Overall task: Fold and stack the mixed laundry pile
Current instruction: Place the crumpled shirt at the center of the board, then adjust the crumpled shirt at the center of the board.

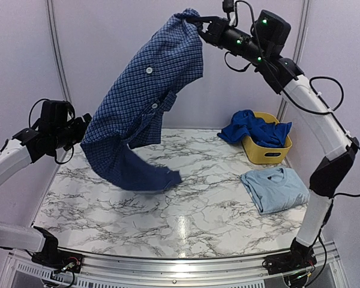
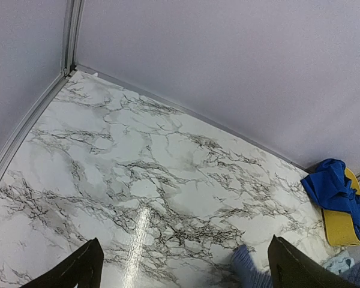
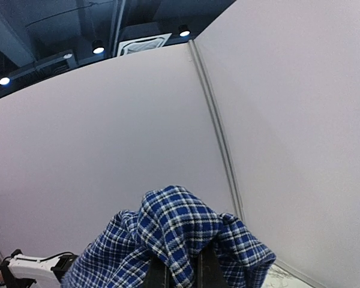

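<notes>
We see a white marble-patterned tabletop (image 1: 186, 210) veined in grey and black, with a bright streak of reflected light (image 1: 183, 228) near its front and a metal rail (image 1: 180, 264) along the near edge. Plain pale lilac-grey wall panels (image 1: 24, 54) stand around it, joined at the corners by slim metal strips (image 1: 59, 60). Above the panels, in the right wrist view, we make out a dark ceiling (image 3: 48, 24) with three small round spotlights (image 3: 97, 46) and a square white fixture (image 3: 143, 44).

The right arm (image 1: 315, 105) arched up to the top centre of the frame, the right gripper (image 1: 192, 20) clamped on the checked shirt (image 1: 150, 90), while the left gripper (image 1: 83, 129) hung with jaws spread wide at mid-left.
</notes>
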You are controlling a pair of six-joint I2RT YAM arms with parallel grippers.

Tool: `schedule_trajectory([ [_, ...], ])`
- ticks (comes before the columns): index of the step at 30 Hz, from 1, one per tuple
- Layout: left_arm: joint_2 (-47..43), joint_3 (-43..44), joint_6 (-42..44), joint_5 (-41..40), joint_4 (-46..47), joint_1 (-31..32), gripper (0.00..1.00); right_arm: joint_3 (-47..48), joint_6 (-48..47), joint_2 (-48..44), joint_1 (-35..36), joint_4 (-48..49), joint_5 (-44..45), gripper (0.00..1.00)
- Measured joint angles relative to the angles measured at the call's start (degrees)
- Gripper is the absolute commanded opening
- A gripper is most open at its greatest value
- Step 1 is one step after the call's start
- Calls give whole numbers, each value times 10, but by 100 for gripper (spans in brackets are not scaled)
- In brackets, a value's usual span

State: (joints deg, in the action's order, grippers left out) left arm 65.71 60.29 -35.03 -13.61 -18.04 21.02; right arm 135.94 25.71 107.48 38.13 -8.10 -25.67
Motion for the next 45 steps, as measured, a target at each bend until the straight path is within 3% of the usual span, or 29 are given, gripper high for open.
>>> schedule_trajectory([
  [2,-12,-13,-2,0,0,-2,99,-68,6,-42,-22,9,24,64],
  [3,-16,-17,-2,0,0,-3,99,-104,5,-63,-37,6,39,80],
  [5,-25,-28,-2,0,-1,-3,99,-170,-6,-96,-68,-18,83,91],
  [10,-52,-52,6,14,-5,-4,99,-304,-64,-106,-112,-144,151,90],
  [15,-64,-80,27,97,-6,2,99,-461,-124,-96,-79,-265,165,85],
  [20,-54,-127,44,167,-16,91,99,-565,-163,-113,-28,-318,113,81],
  [26,32,-149,55,207,-35,250,95,-598,-200,-126,36,-335,30,78],
  [31,118,-148,70,205,-45,358,99,-622,-217,-107,88,-336,9,77],
  [34,168,-138,81,191,-47,407,95,-628,-218,-88,95,-336,13,78],
  [40,278,-91,83,103,-75,421,83,-628,-226,-81,68,-336,46,78],
  [42,303,-68,79,73,-85,412,80,-628,-227,-82,48,-337,57,84],
  [45,330,-39,73,43,-95,376,74,-628,-231,-88,21,-336,84,84],
])
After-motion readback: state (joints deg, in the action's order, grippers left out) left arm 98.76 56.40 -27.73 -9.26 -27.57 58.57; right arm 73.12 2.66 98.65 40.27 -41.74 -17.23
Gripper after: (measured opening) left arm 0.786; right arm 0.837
